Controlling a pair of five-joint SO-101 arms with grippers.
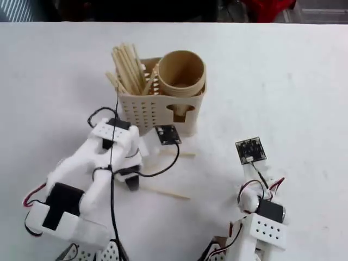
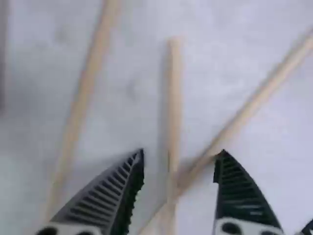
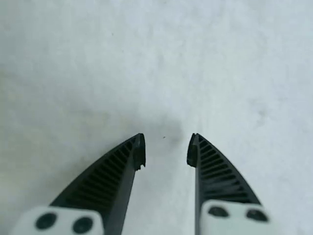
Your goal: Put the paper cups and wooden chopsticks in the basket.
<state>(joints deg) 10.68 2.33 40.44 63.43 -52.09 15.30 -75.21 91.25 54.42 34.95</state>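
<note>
At table centre, the basket already held the paper cups and a bundle of wooden chopsticks. Three loose chopsticks lay on the table just before it; I judged them the work left. Over them hung the left gripper, jaws open astride the middle stick, gripping nothing. Well apart, the right gripper sat with jaws open over bare table.

Three pale wooden chopsticks are lying loose on the table beneath the left gripper, one passing between its spread fingers, while beyond it the cream perforated basket is standing upright, holding a bundle of chopsticks and tan paper cups.
</note>
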